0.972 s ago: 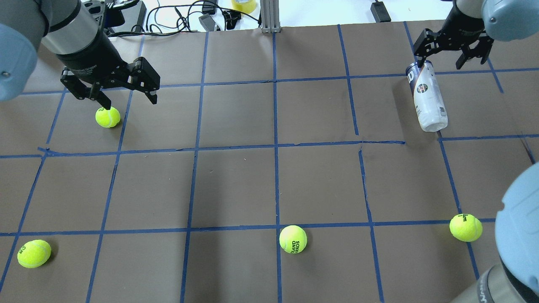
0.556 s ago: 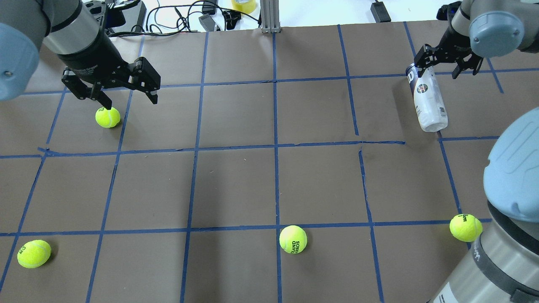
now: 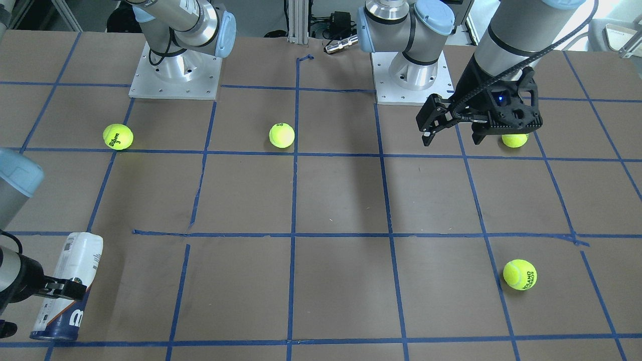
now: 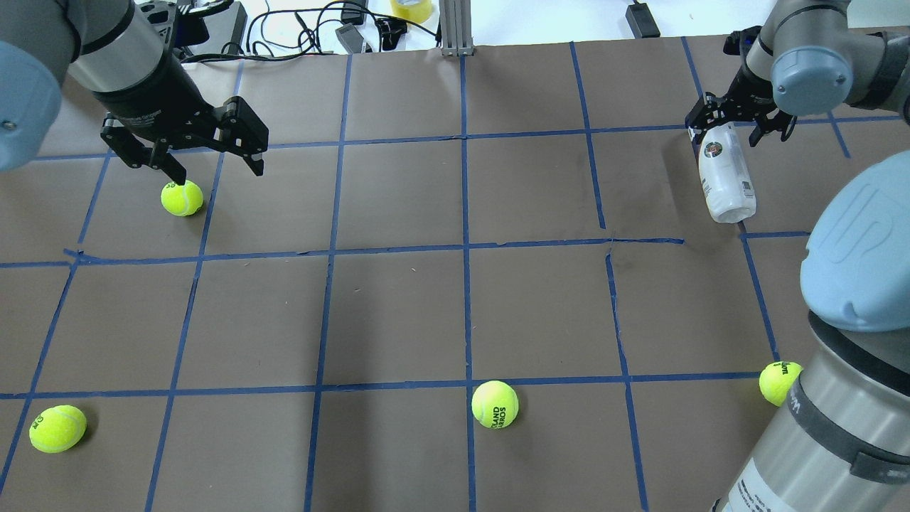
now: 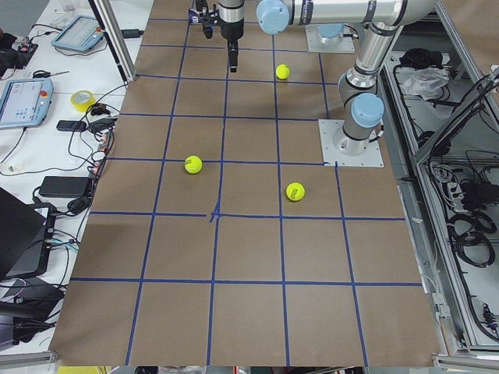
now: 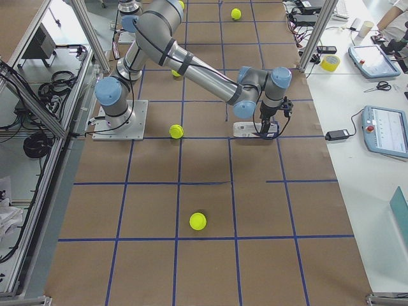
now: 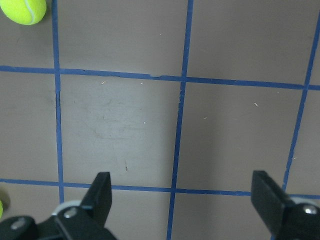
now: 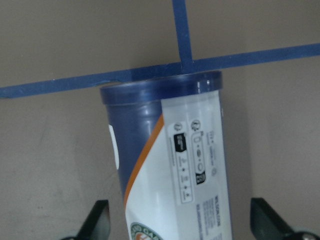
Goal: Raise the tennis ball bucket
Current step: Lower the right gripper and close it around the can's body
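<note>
Table [image 4: 398,313]: brown paper under a grid of blue tape; read it from the overhead view, starting at your left.
Near-left ball [image 4: 57,428]: a yellow-green tennis ball alone in the near left corner square.
Far-left ball [image 4: 182,198]: you see it in line with one finger of the left gripper; whether they touch, you cannot tell.
Left gripper [image 4: 218,173]: jaws spread wide, holding nothing; its wrist view shows only paper and tape between the fingers.
Middle ball [image 4: 495,404]: on the tape line near the robot, well apart from both grippers.
Tennis ball bucket [image 4: 725,178]: lying on its side at the far right. Its long axis runs away from the robot, the navy end farthest and the white end nearest.
Right gripper [image 4: 725,135]: lowered over the navy end, its fingers [image 8: 97,220] parted on either side of the tube with a gap on both sides.
Right ball [image 4: 776,382]: near right, partly hidden by the right arm.
</note>
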### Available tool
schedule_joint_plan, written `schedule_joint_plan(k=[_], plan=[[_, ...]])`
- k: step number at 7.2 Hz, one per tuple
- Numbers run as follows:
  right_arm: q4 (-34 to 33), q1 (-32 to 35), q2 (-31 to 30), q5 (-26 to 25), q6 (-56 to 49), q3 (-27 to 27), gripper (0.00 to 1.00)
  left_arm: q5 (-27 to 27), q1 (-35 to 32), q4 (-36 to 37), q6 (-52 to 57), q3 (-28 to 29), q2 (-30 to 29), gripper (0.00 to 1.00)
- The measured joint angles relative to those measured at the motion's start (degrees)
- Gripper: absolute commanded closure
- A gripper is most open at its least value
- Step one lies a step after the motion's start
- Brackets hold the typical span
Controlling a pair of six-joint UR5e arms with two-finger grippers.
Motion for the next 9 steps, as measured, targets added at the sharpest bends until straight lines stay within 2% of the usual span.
schedule_joint_plan(k=[9], plan=[[-0.24,-0.09,1.68,0.22,0.08,1.09,0.0,0.87,0.28,0.26,0.23,-1.36,0.98,0.0]])
